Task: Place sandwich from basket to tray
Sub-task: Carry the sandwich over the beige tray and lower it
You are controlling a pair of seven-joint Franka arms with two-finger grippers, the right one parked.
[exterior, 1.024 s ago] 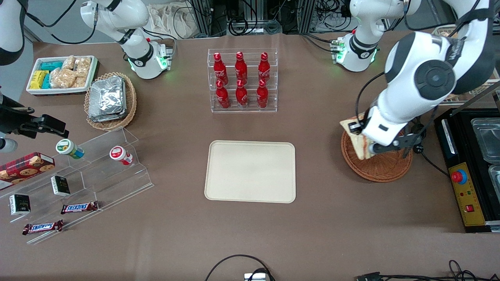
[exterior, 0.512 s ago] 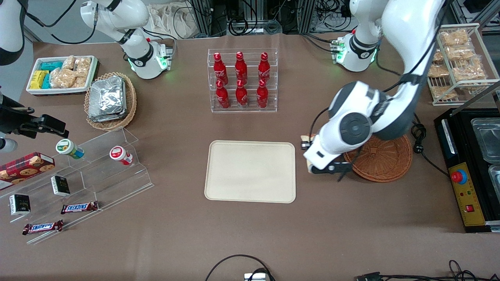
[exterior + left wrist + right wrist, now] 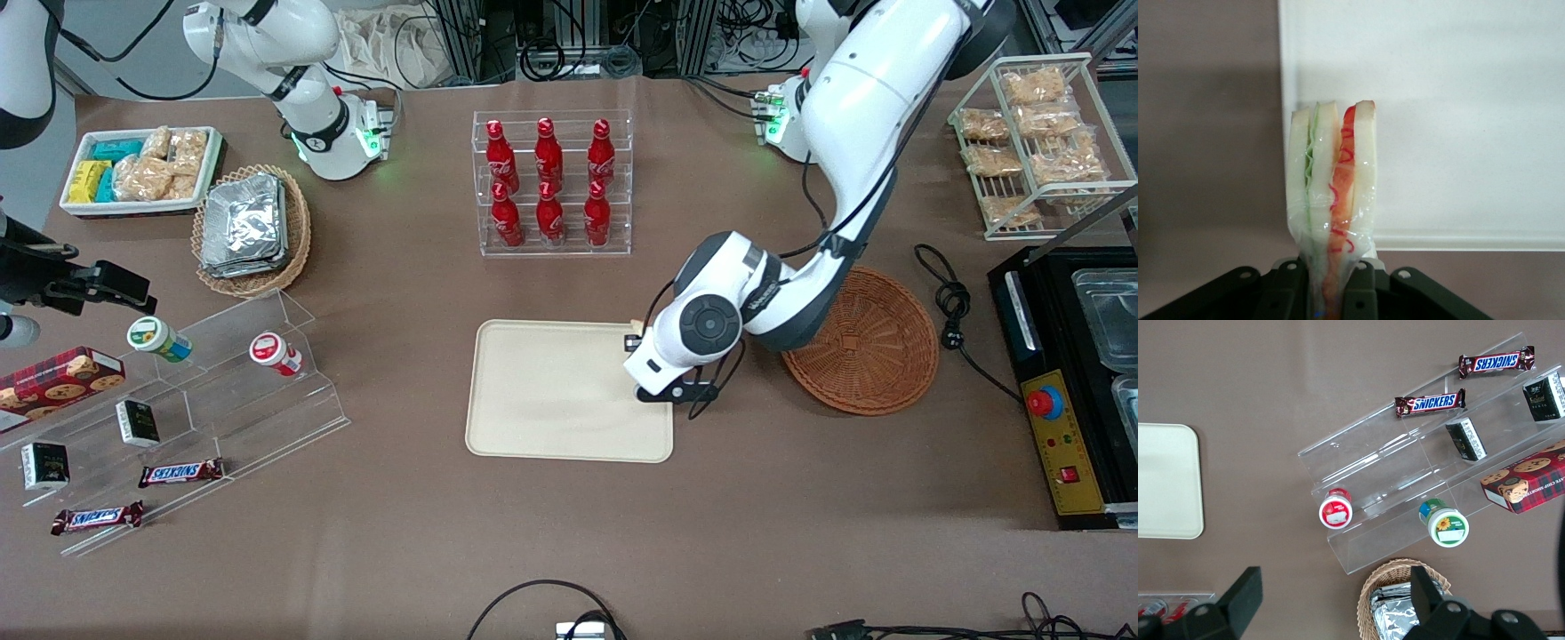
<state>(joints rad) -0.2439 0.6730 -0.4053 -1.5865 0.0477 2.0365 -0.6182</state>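
The sandwich (image 3: pixel 1331 180), a film-wrapped wedge of white bread with green and red filling, is pinched upright between the black fingers (image 3: pixel 1361 290) of my left gripper (image 3: pixel 1331 297), which is shut on it. In the front view the gripper (image 3: pixel 635 343) hangs over the end of the cream tray (image 3: pixel 551 400) nearest the basket, and the wrist hides all but a sliver of the sandwich (image 3: pixel 635 322). In the wrist view the wedge straddles the tray's (image 3: pixel 1438 133) rim, above it. The reddish-brown wicker basket (image 3: pixel 867 347) stands empty beside the tray, toward the working arm's end.
A clear rack of red bottles (image 3: pixel 553 182) stands farther from the front camera than the tray. A black cable (image 3: pixel 947 298), a wire rack of bagged snacks (image 3: pixel 1036 142) and a black machine (image 3: pixel 1076 382) are near the basket. An acrylic stand (image 3: pixel 222 382) lies toward the parked arm's end.
The left arm has carried the sandwich out of the basket and sideways to over the tray's near end. The basket is now empty.
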